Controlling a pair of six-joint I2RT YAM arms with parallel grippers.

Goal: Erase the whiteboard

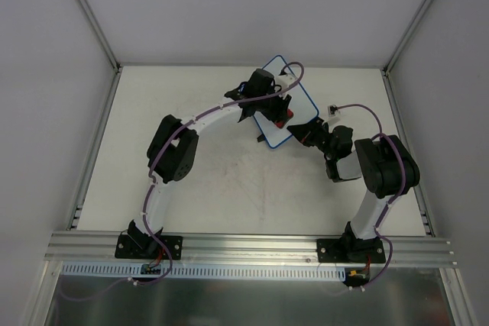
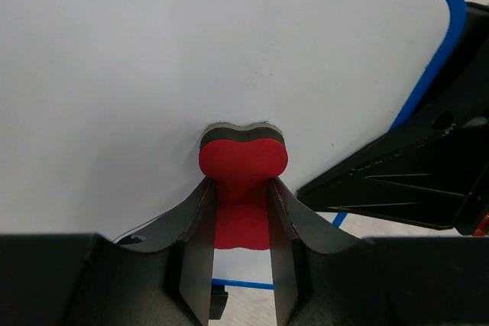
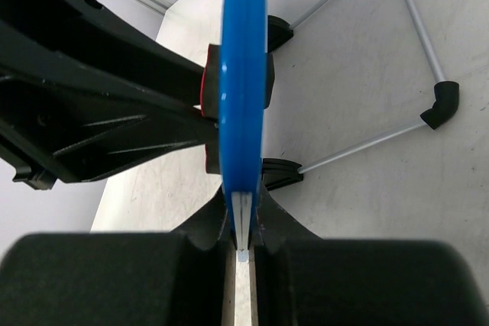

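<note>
From above, your left gripper (image 1: pixel 275 114) reaches in from the left to the far middle of the table (image 1: pixel 221 181), where it meets the whiteboard (image 1: pixel 302 101), which sits tilted just right of centre. In the left wrist view, its two fingers are clenched on the narrow waist of a red eraser (image 2: pixel 243 159). The eraser's dark grey layer is pressed flat against the board's white surface, near the lower edge and not far from a rounded blue corner. The surface around the eraser looks clean apart from a few faint specks. On the right, your right gripper (image 3: pixel 243 223) is clamped on the board's blue rim, seen edge-on in the right wrist view, one finger on each face. Two black feet (image 3: pixel 279 32) jut from the face away from the eraser
</note>
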